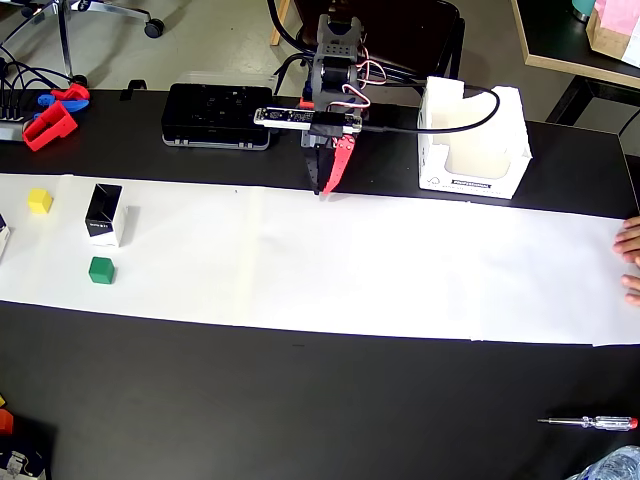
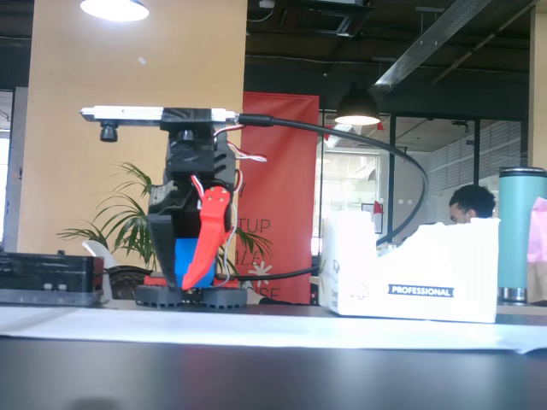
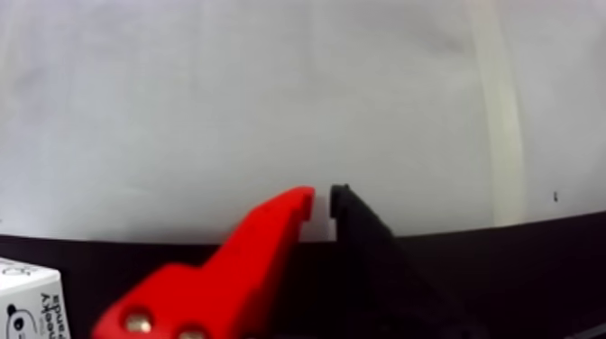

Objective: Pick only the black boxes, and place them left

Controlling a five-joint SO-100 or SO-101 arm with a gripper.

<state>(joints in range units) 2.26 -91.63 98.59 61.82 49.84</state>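
A: Gripper (image 1: 322,188) first. It's hanging tip-down at the back edge of the paper strip (image 1: 400,260), right in front of the arm's base. In the wrist view the red finger (image 3: 270,225) and black finger (image 3: 361,225) are sitting nearly together, just a thin slit between the tips, nothing in them.

B: So narrow and empty. Same in the fixed view?

A: Yes, gripper (image 2: 190,284) is pointing down by the base, jaws close together, holding nothing.

B: Where's the black box?

A: One black box (image 1: 104,214) is standing upright on the paper, far over on the overhead view's left, well apart from the gripper. It's lying left of the tool and a bit nearer the camera-side edge of the strip. Long axis is vertical, black face up top, white side showing.

B: Clutter near it?

A: Green cube (image 1: 101,270) is sitting just in front of it, yellow cube (image 1: 39,200) off to its left. Both are apart from it, not touching.

B: Next move?

A: My guess: the arm needs to be swinging left across the paper, opening wider, and coming down over the box top without clipping the green cube.

B: Farther back?

A: White carton (image 1: 470,140) is on the right behind the strip, flat black device (image 1: 218,115) on the left behind it. A hand (image 1: 630,255) is peeking in at the right edge.
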